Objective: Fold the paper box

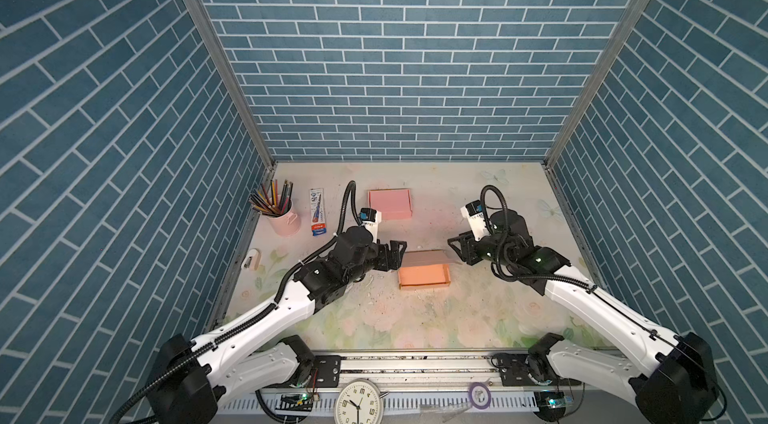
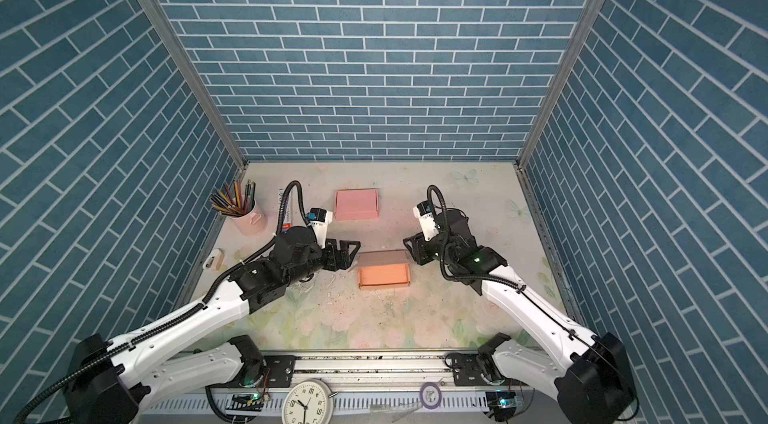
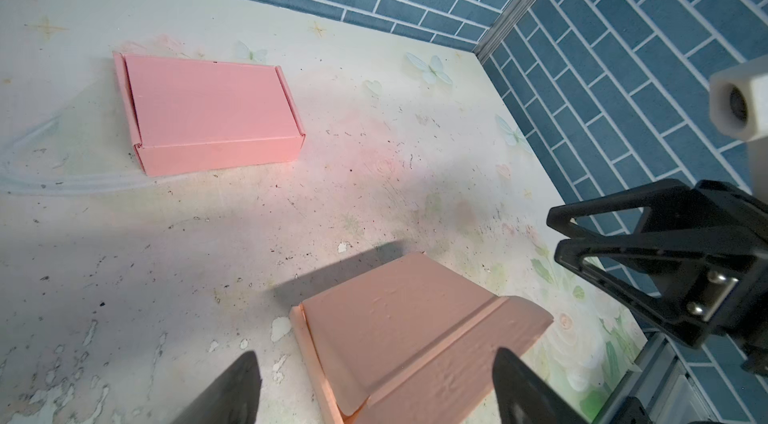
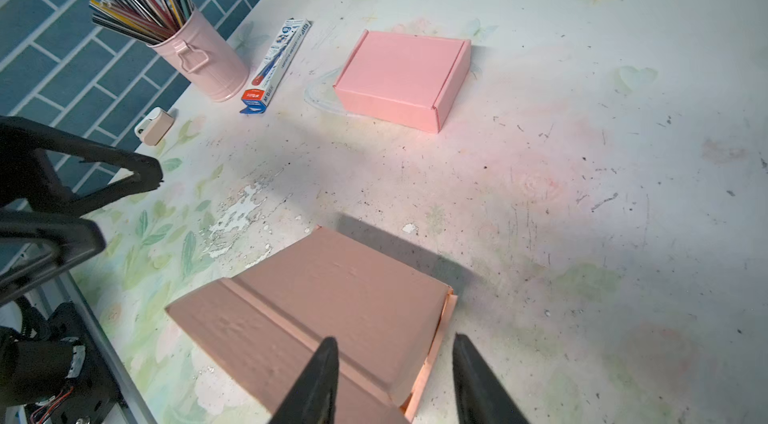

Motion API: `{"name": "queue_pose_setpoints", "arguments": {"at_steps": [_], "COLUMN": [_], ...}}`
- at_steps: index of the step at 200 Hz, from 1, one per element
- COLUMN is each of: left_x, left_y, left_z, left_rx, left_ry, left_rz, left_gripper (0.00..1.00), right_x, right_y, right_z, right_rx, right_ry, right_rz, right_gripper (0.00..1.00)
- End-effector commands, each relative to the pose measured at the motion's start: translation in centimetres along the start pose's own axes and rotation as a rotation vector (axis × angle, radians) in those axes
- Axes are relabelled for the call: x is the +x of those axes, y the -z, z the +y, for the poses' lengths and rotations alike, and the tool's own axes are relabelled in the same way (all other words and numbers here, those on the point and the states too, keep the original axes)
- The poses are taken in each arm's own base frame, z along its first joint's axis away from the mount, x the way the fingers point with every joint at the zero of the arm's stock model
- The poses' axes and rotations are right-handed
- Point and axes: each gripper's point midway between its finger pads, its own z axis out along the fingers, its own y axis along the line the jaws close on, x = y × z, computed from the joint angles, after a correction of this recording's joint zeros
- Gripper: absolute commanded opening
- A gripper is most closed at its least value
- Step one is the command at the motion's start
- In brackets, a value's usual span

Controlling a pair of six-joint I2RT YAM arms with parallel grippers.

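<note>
Across the tabletop (image 1: 478,318), a faded flower print, scuffed and speckled, with paint chipped away near the middle. Around three sides, blue brick-pattern walls (image 1: 395,68), joined at the corners by metal posts. Along the left edge, a pink cup of pencils (image 1: 284,220), a flat pen carton (image 1: 318,212) just beside it, and a small beige object (image 1: 251,259) nearer the front. Toward the back, a closed pink box (image 1: 390,203), well apart from the rest. Below the front rail, a round clock (image 1: 357,403).

Mid-table, between the two arms, the paper box (image 1: 424,276): orange base open upward, lid slanted up from the far edge, front flap bent down.

At the left end of the lid, the left gripper (image 1: 401,255), jaws spread wide and gripping nothing. In the left wrist view, the box end framed between its fingers (image 3: 245,380); contact not discernible.

At the right end, the right gripper (image 1: 454,252), jaws about half apart. In the right wrist view, one of its fingers (image 4: 320,372) over the lid's flap, its mate beyond the box end. No clamp on the lid visible; touch impossible to tell.
</note>
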Motion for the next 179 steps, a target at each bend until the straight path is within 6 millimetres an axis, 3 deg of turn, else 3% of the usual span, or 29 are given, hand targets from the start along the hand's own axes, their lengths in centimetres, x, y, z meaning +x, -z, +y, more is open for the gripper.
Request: {"name": "queue_pose_setpoints", "arguments": {"at_steps": [1,82,179], "left_x": [0.1,2.2,4.1], "left_y": [-0.7,-2.8,-3.2], "left_z": [0.2,1.8,2.6], "left_rx": [0.017,-0.021,-0.012], "left_ry": [-0.014,-0.009,0.036], "left_rz": [0.011,0.071,0.094], "left_gripper": [0.88,0.88,0.88], "right_x": [-1.4,1.1,3.3], "right_y": [-0.2,-2.2,-3.4], "right_z": [0.5,-1.0,-1.4], "right_rx": [-0.04,-0.043,-0.066], "right_ry": [0.037,-0.005,-0.027], "right_rz": [-0.032,0.017,0.051], "right_gripper": [0.46,0.46,0.45]}}
